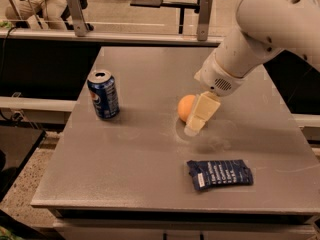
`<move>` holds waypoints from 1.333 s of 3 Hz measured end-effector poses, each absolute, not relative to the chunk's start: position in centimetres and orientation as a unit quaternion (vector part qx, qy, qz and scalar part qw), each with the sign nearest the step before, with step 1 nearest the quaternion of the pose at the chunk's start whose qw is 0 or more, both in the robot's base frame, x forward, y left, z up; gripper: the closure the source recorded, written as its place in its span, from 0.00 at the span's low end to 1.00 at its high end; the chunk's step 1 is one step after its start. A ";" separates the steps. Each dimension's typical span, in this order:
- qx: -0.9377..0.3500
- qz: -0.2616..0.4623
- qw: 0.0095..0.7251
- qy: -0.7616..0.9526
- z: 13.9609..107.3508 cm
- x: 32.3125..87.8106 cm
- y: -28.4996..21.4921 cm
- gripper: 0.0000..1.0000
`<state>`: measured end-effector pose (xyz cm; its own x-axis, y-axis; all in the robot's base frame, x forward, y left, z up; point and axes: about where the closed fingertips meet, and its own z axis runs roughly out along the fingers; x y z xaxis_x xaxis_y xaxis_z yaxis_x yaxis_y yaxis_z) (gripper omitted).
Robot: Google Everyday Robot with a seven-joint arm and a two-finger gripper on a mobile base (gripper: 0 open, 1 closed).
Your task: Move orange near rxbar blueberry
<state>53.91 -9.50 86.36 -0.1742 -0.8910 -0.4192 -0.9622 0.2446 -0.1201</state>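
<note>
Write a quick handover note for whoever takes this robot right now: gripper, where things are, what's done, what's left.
Gripper: low over the grey table, against the right side of the small round orange fruit.
Flat navy-blue snack bar wrapper: lying near the table's front edge, apart from the orange.
Done: reach to the orange.
Left: secure it, set it beside the wrapper.
</note>
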 end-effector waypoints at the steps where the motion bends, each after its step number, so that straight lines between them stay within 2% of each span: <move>1: -0.610 0.087 0.201 0.761 85.5 54.0 -9.0 0.17; 4: -0.624 0.085 0.194 0.752 88.1 52.2 -9.5 0.87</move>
<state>52.18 -9.55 88.08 -0.1458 -0.9055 -0.3984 -0.9716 0.2069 -0.1146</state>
